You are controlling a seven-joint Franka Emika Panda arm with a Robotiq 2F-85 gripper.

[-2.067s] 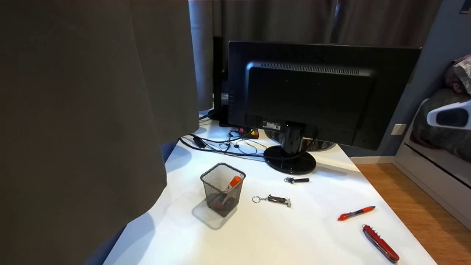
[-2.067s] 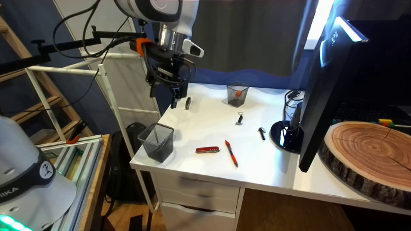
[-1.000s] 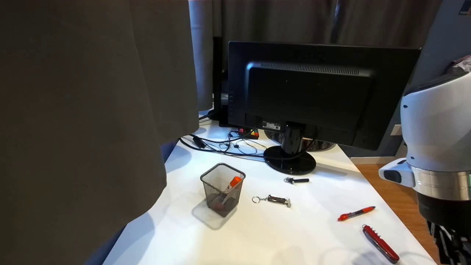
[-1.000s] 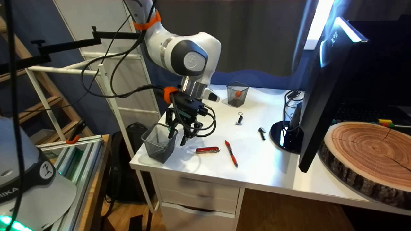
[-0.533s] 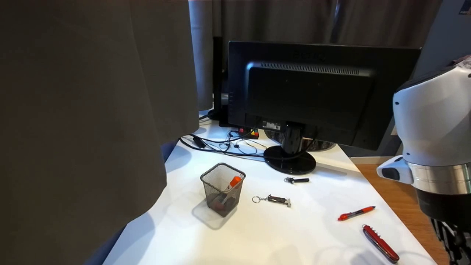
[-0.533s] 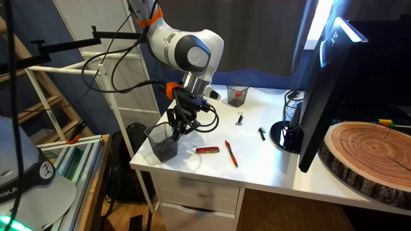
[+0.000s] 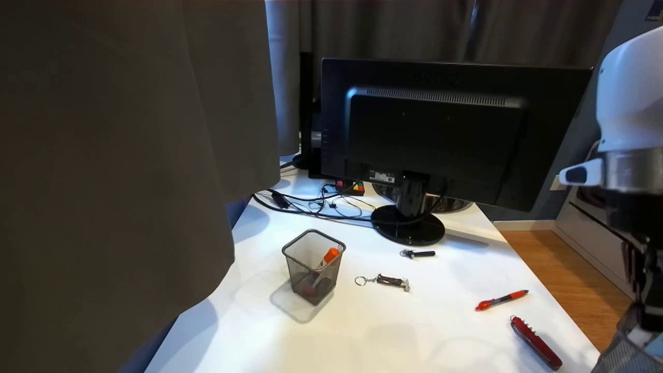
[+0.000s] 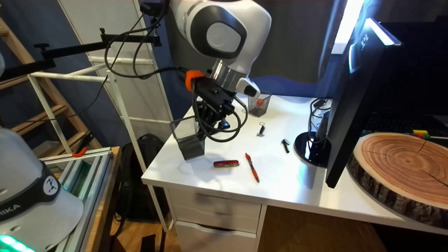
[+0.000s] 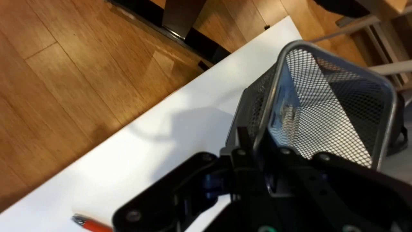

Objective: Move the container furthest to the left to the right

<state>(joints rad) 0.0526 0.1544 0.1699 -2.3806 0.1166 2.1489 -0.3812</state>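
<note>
Nearest in the wrist view, the gripper reaches up from the bottom centre, its fingers drawn close together and pinching one wall of the dark mesh pen cup, one fingertip outside the rim and one within. The cup fills the upper right of that frame, its mouth toward the camera. Past it runs the white desk, the end of a red pen showing at the lower left; past the desk's edge, the wooden floor takes the upper left.

In an exterior view, the robot's white base stands closest, at the lower left, with a round wood slab at the right edge. Beyond them the pen and a red pocket knife lie in the lower middle. Past the knife is the gripped cup, tilted, left of centre; whether its base touches the desk I cannot tell. The black monitor stands toward the right. Farther off, a small hammer-shaped keychain lies right of centre. A second mesh cup is upright near the desk's back edge, upper centre, partly behind the arm, an orange item inside. A dark curtain hangs behind.
</note>
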